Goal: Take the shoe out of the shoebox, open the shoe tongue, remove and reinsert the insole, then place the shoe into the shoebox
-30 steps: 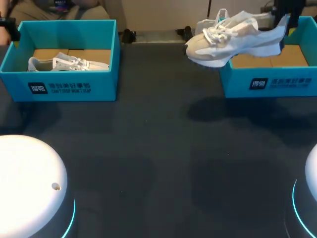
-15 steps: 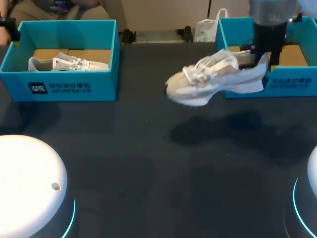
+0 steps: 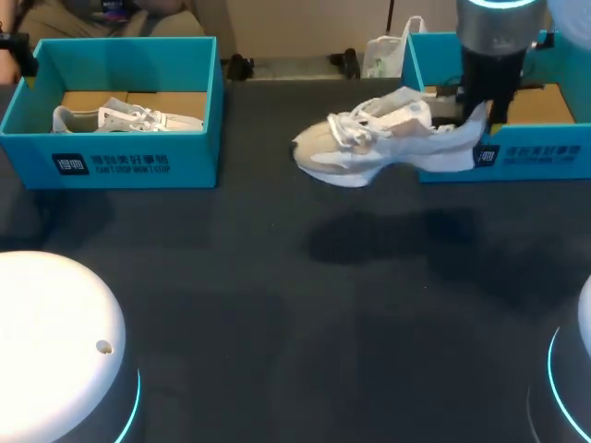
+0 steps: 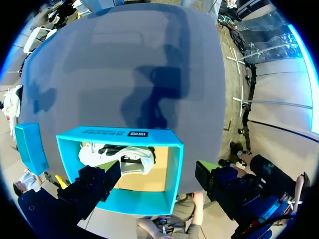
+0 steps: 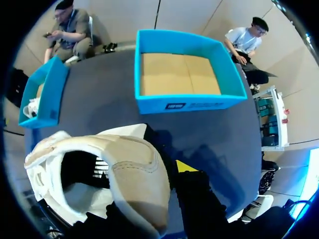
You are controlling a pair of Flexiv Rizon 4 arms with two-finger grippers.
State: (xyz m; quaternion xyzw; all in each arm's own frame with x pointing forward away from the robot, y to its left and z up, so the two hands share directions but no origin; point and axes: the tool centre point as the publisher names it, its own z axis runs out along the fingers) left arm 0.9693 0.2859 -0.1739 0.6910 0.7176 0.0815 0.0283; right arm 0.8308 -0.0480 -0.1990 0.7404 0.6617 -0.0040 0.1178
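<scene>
A beige and white shoe hangs in the air in front of the empty right shoebox, toe pointing left. My right gripper is shut on its heel. In the right wrist view the heel collar sits in my right gripper, with one yellow fingertip showing outside the shoe. The empty box lies ahead of it. My left gripper stands open high above the left shoebox, which holds a second white shoe.
The left shoebox with its shoe stands at the table's back left. The white arm bases rise at the front corners. Dark tabletop stretches between the boxes and the bases.
My right arm has carried the shoe from above the right box leftward and lower, out over the table in front of the box. The left gripper has not changed.
</scene>
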